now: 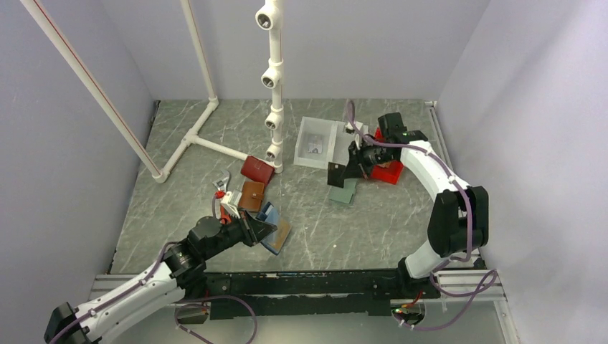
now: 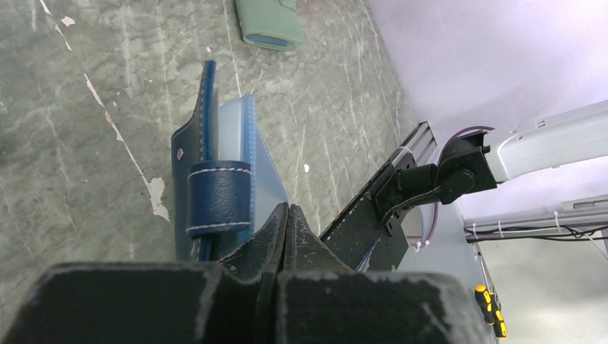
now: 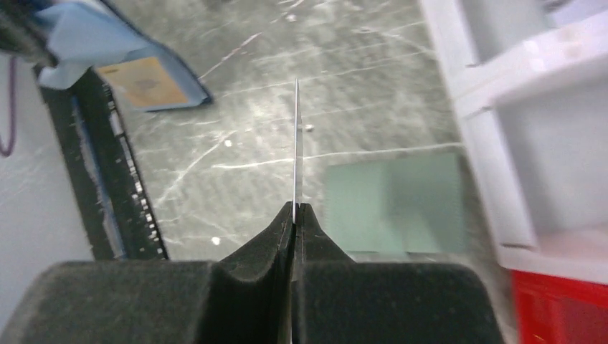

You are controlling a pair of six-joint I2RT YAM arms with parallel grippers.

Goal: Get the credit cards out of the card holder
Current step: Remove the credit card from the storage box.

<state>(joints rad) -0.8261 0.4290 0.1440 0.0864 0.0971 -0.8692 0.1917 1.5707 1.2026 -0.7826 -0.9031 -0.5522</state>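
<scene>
The right pincer [image 3: 295, 213] is clamping a black card [image 1: 335, 174] edge-on, upper right of centre in the top view; keeping it level and setting it in the white tray looks the wise course. The left pincer [image 2: 285, 218] is gripping the card holder [image 2: 215, 186] at lower centre-left, an orange card [image 1: 282, 233] showing inside. A grey-green wallet [image 1: 344, 193] and red bin [image 1: 392, 174] are crowding the drop area.
</scene>
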